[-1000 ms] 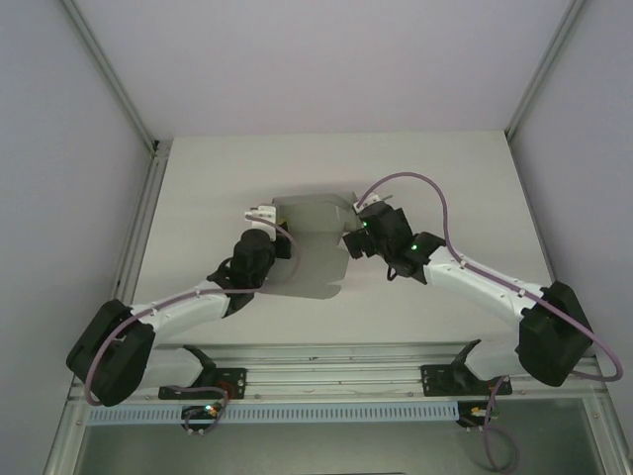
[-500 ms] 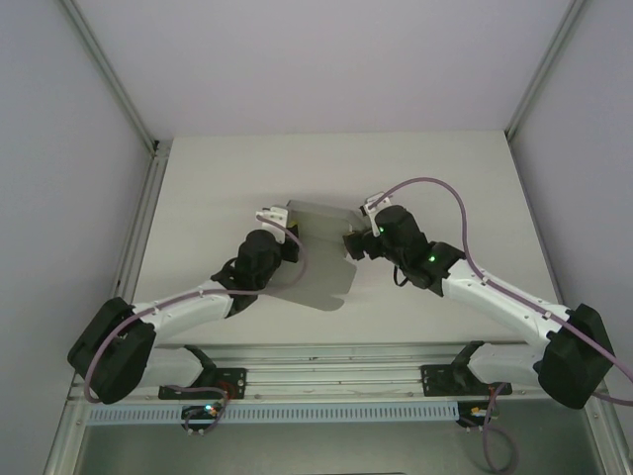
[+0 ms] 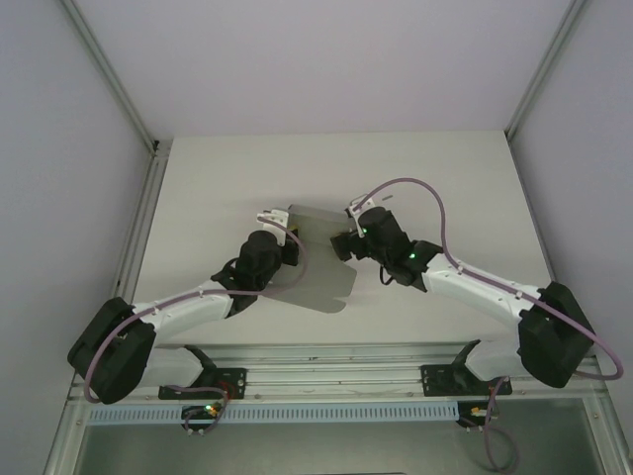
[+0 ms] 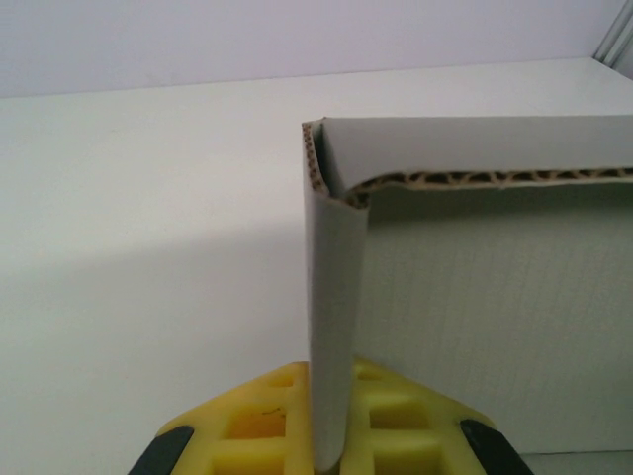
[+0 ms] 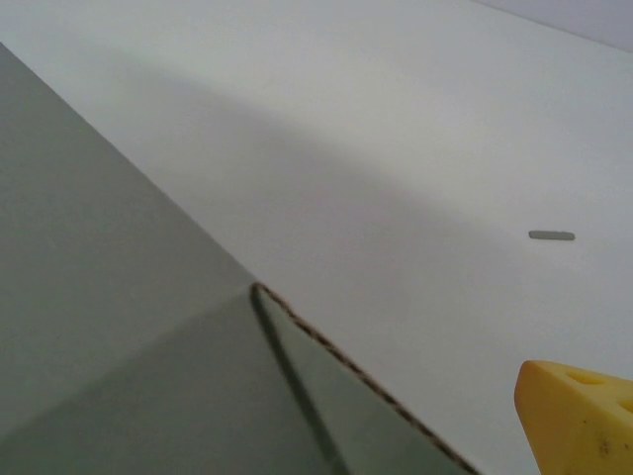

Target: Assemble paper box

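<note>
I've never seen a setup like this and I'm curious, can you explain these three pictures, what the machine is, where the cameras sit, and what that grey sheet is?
These are two robot arms bolted at the near edge of a white table. The wide picture comes from a fixed camera above and behind them; the other two come from a small camera on each wrist, which is why yellow fingertips show up close. Between the arms is a grey corrugated card sheet, the paper box not yet folded up, with one flap bent. The left hand is shut on that flap. The right hand is open beside the sheet's right edge; whether it touches the card I cannot tell.
</note>
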